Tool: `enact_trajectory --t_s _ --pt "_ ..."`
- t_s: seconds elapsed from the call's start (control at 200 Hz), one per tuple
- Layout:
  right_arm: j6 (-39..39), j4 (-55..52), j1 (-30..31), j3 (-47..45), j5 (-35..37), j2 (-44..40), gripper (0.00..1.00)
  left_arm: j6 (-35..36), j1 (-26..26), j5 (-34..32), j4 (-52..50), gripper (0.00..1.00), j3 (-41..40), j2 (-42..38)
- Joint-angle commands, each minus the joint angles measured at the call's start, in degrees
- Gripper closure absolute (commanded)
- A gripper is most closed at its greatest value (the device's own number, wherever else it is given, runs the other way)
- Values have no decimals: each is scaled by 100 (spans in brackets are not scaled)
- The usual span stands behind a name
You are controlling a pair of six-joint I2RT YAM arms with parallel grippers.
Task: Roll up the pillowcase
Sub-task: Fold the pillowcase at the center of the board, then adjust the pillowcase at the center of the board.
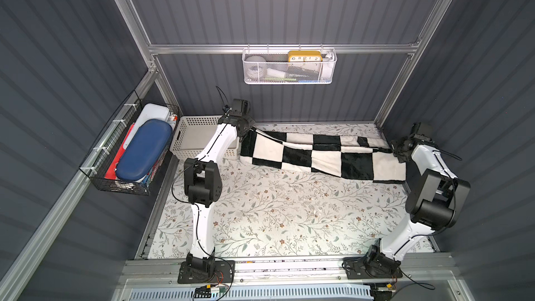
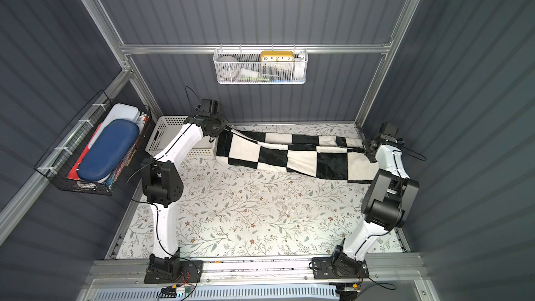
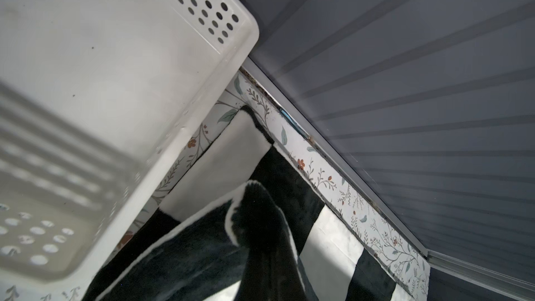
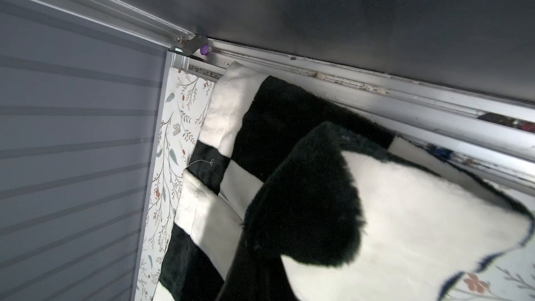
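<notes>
Pillowcase (image 1: 324, 156) lies along the table's far side, between basket (image 1: 197, 131) and right wall. Left gripper (image 1: 246, 129) and right gripper (image 1: 399, 152) each clamp a raised end corner. Likely starting the roll; next move needs both corners carried over evenly.

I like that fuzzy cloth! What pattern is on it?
The pillowcase has big black and cream-white checkerboard squares, clearest in a top view.
</notes>
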Motion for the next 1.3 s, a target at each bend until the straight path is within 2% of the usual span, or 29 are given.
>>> enact_trajectory --t_s 0.0,0.24,0.635,0.815,0.845,0.85,0.86,0.88,0.895,0.925,0.945,0.955,0.965,1.046,1.076,1.116,1.216,1.296 --pt "159 351 -4 453 173 409 100 294 80 -179 234 100 495 253" --pt "137 613 62 1178 156 1199 100 301 107 -223 126 100 1402 1086" --pt "58 555 189 2605 54 2406 100 446 272 -173 580 100 1623 1649" --pt "180 542 209 2610 27 2570 100 496 335 80 796 100 1898 2019" --pt "209 521 223 2640 21 2628 92 516 340 149 870 87 1898 2073" --pt "215 507 224 2647 21 2637 89 510 342 161 872 85 1903 2086" --pt "224 492 224 2666 28 2650 83 494 343 180 874 75 1911 2113" --pt "216 476 239 2698 31 2673 66 463 344 223 885 61 1923 2151" --pt "206 473 248 2724 17 2698 60 453 352 263 926 53 1912 2165" --pt "131 407 263 2807 1 2732 54 507 353 361 1132 34 1841 2198" --pt "93 342 274 2862 24 2744 50 531 353 400 1228 19 1806 2218" --pt "77 336 281 2878 46 2743 47 525 353 414 1257 6 1808 2231" --pt "64 335 280 2887 71 2742 45 513 353 435 1271 2 1817 2244" --pt "18 353 295 2926 86 2702 37 750 362 537 1502 1 1938 2306" --pt "-15 410 295 2913 32 2659 27 750 362 482 1474 1 2006 2296" --pt "-68 430 302 2899 -1 2609 24 869 385 509 1625 1 2008 2225" --pt "-135 471 311 2663 -221 2320 24 1112 370 392 1783 1 1895 1881" --pt "-206 325 409 2406 -642 2089 36 1213 353 542 1794 1 1546 1541"
